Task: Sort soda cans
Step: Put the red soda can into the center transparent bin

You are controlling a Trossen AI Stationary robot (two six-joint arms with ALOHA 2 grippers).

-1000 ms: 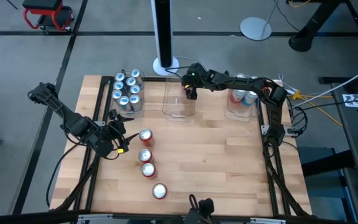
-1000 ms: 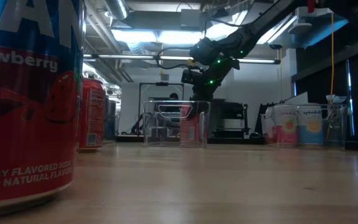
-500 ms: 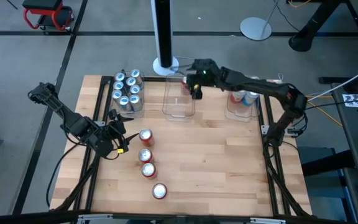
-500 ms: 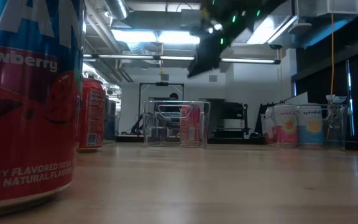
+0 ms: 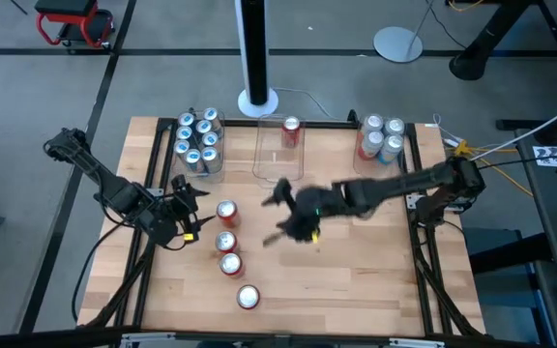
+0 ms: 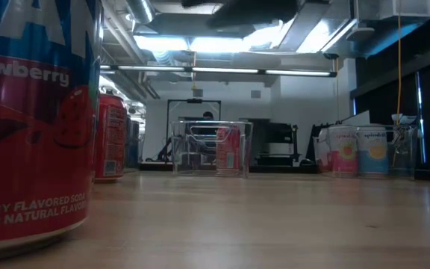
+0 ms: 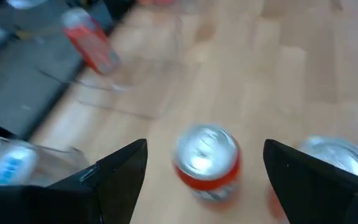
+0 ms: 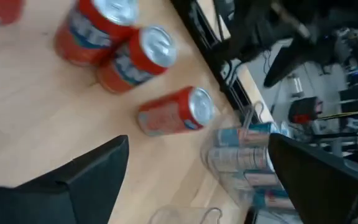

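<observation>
cans still to sort come nearest: four red soda cans stand loose in a ragged line on the tabletop, the closest one near the front edge. just beside the top of that line waits the left gripper, fingers well apart and empty, with a red can framed between them in its wrist view. toward the middle of the tabletop the right gripper hangs above the wood, fingers spread wide and holding nothing, pointed at the loose row. farther back are three clear bins: the left bin packed with blue-teal cans, the middle bin holding one red can, the right bin with pink-red and light-blue cans. the step in hand looks like fetching another red can. to do it well, the right gripper should drop squarely over one upright can, keeping clear of its neighbours, and close around the body so nothing tips.
</observation>
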